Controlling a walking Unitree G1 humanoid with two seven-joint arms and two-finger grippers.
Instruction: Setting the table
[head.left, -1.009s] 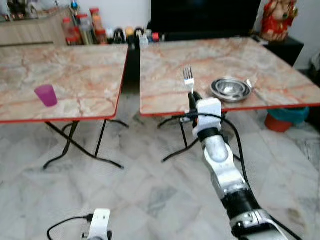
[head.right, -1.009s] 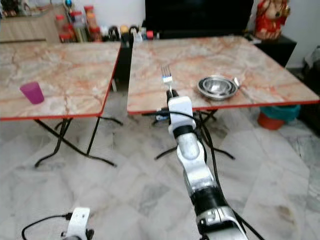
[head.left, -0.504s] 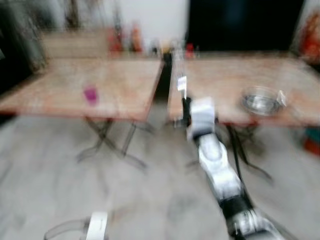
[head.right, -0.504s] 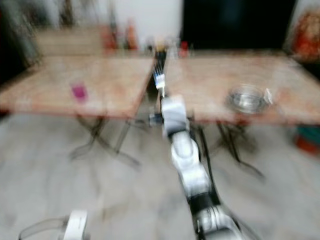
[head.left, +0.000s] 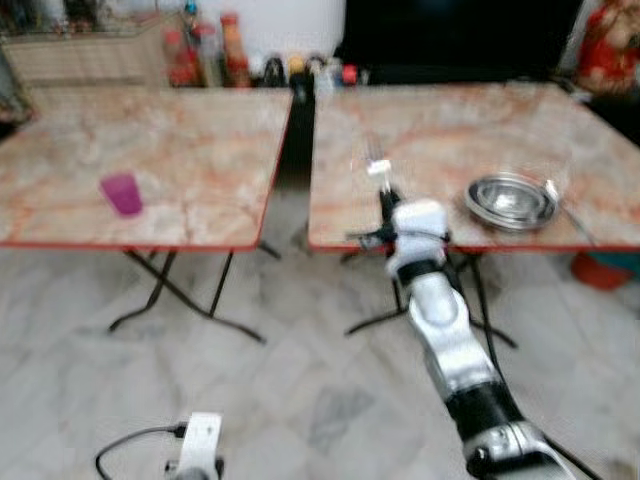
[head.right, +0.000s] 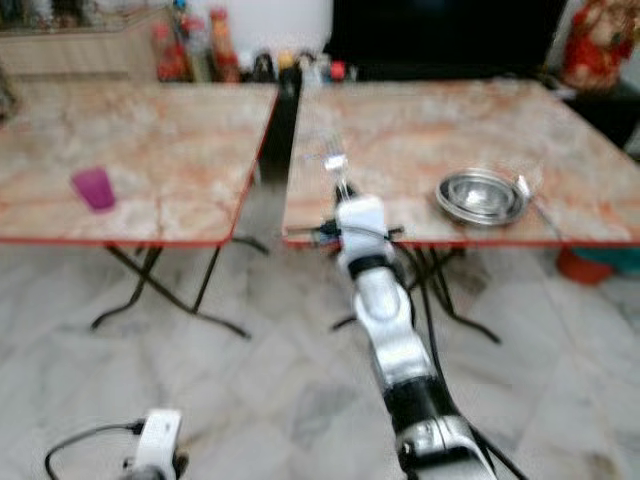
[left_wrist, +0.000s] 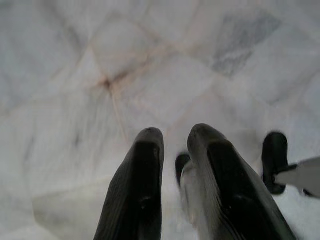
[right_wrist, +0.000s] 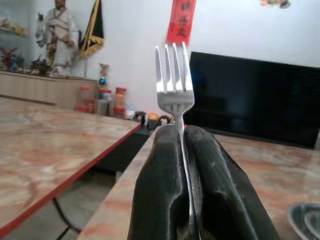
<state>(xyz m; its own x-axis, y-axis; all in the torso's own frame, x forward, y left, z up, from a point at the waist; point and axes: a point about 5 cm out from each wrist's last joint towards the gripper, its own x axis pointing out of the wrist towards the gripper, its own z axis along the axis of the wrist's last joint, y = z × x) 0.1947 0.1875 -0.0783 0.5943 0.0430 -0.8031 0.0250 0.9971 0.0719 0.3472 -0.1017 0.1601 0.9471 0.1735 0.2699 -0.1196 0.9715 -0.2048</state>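
Floor (head.left: 300, 400): we see pale marble tiles under both folding tables.
Left tabletop (head.left: 180, 160): marble-patterned with a red edge; it carries a purple cup (head.left: 121, 193) near its front edge.
Right tabletop (head.left: 440, 130): same pattern, set just beside the left one with a narrow gap between them.
Steel bowls (head.left: 509, 199): we see them stacked on the right tabletop near its front edge, to the right of the right tool.
Right tool (right_wrist: 181, 150): raised at the front edge of the right tabletop; both black fingers are pressed together on the fork's handle.
Fork (right_wrist: 173, 80): held nearly level, tines forward and slightly up, reaching straight out from between the fingertips, above the right tabletop's front edge.
Left tool (left_wrist: 172, 165): hangs low over the floor; a narrow gap separates its fingers, and nothing is held.
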